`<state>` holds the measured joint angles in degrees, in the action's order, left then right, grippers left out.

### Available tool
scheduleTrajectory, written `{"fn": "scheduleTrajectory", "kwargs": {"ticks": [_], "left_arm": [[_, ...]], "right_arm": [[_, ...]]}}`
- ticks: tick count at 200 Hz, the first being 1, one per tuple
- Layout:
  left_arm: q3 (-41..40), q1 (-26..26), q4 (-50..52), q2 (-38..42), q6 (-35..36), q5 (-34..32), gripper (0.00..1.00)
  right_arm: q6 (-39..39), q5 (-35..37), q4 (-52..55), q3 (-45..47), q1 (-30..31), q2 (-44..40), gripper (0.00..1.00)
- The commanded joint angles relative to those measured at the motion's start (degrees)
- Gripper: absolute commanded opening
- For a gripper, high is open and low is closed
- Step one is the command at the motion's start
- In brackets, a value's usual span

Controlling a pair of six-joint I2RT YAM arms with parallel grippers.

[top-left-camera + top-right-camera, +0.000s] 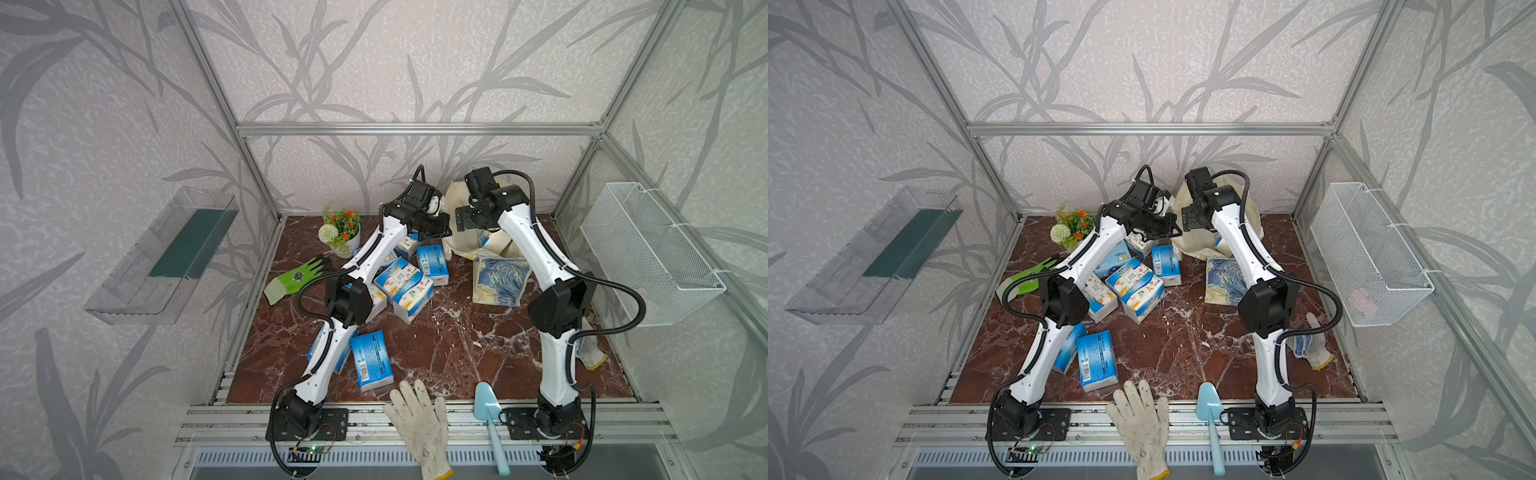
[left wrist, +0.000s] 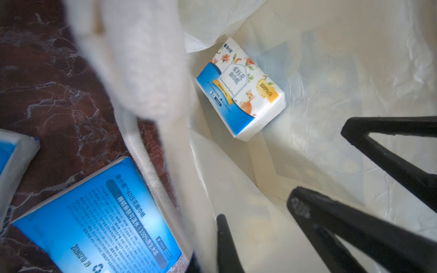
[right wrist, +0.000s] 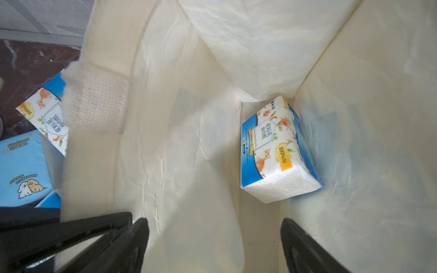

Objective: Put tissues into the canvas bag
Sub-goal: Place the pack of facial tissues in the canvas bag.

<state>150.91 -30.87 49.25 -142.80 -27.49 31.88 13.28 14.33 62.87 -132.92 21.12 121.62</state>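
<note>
One tissue pack [image 3: 279, 151] (orange kittens and flowers on its wrapper) lies on the bottom of the canvas bag [image 3: 189, 141], tucked into a corner where the cream walls meet. Above it and well apart, the right gripper [image 3: 212, 245] hangs in the bag's mouth with its jaws spread wide and nothing between them. The pack sits a little to one side of the gap. The left gripper [image 1: 439, 226] is clenched on the bag's rim near a handle, pinching the fabric, just beside the right gripper. Outside the bag, the other packs [image 1: 405, 282] lie heaped on the marble table [image 1: 436, 345], the nearest just beside the bag.
</note>
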Motion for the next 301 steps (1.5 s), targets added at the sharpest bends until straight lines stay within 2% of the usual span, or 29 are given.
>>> {"fn": "scheduleTrajectory", "kwargs": {"ticks": [1, 18, 34, 51, 83, 96, 125, 148, 164, 200, 211, 231, 287, 295, 301], "left_arm": [[-0.1, -0.2, -0.2, 3.5, 1.3, 0.1, 0.0], [-0.1, -0.1, 0.1, 3.5, 1.9, -0.4, 0.0], [-0.1, -0.2, 0.3, 3.4, 2.4, -0.6, 0.0], [-0.2, -0.1, 0.3, 3.3, 2.6, -0.6, 0.0], [-0.3, -0.1, 0.5, 3.4, 3.2, -0.8, 0.0], [-0.2, -0.2, 0.6, 3.4, 3.4, -0.8, 0.0], [-0.2, -0.1, 0.8, 3.6, 3.9, -0.5, 0.0], [-0.2, -0.1, 1.5, 4.0, 5.0, -0.4, 0.0], [-0.2, -0.2, 1.7, 4.2, 5.6, -0.5, 0.0], [-1.3, -0.1, 1.8, 4.7, 6.0, -0.4, 0.0], [-1.5, -0.1, 1.9, 4.9, 6.0, -0.4, 0.0], [-1.8, -0.2, 2.0, 5.0, 6.5, -0.7, 0.0], [-2.2, -0.2, 1.8, 6.2, 6.9, -1.2, 0.0], [-2.1, -0.2, 1.9, 6.5, 7.1, -1.4, 0.02], [-2.2, -0.1, 2.0, 6.8, 7.3, -1.4, 0.04]], "right_arm": [[-1.4, -0.9, 3.6, -5.8, 0.1, -0.8, 0.88], [-2.6, -4.9, 5.2, -10.2, 0.1, -3.0, 0.88], [-3.0, -6.8, 3.0, -9.5, 0.0, -7.7, 0.88], [-3.7, -2.6, -0.4, -6.1, -0.1, -12.4, 0.88], [-4.1, 4.9, 5.8, -8.1, -2.3, -14.5, 0.88], [-4.8, 9.7, 5.4, -5.1, -3.0, -15.9, 0.88], [-2.8, 10.9, 3.9, 2.9, -7.5, -17.8, 0.88], [0.1, 5.6, -0.5, 10.9, -11.5, -20.3, 0.86], [1.8, 0.2, -3.7, 15.2, -13.7, -21.7, 0.8], [1.8, -1.2, -4.5, 18.1, -15.5, -21.2, 0.67], [1.8, -2.1, -4.8, 18.9, -16.1, -21.2, 0.58], [1.8, -3.3, -6.0, 20.7, -16.9, -21.6, 0.34], [1.0, -3.5, -6.2, 21.1, -17.6, -20.6, 0.07], [1.1, -3.3, -6.2, 21.1, -17.8, -20.6, 0.01], [1.3, -3.4, -6.2, 21.1, -17.9, -20.6, 0.0]]}}
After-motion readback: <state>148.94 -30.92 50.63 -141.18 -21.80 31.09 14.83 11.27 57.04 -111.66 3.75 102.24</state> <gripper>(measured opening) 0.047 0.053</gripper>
